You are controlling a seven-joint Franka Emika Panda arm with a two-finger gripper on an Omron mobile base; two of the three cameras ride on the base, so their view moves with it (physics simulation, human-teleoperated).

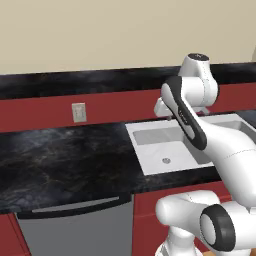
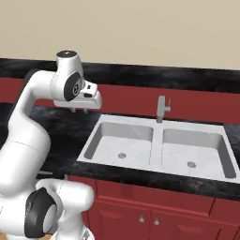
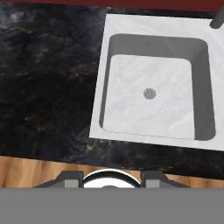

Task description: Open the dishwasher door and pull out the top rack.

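Note:
The dishwasher door [image 1: 75, 232] is a grey panel with a long black bar handle [image 1: 75, 205] across its top, and it stands shut under the counter at the lower left of the left base view. The top rack is hidden behind it. My gripper [image 2: 79, 111] hangs high over the black counter, beside the left basin of the sink, pointing down. Its fingertips [image 3: 70, 177] stand apart with nothing between them, so it is open. It is well above the door and to its right, touching nothing.
A white double sink [image 2: 157, 123] with a grey faucet [image 2: 161, 108] is set into the black marble counter [image 1: 65, 155]. Red cabinet fronts [image 2: 154, 213] lie below it, and a wall outlet [image 1: 78, 112] sits on the red backsplash. Wooden floor [image 3: 26, 168] shows in front of the counter edge.

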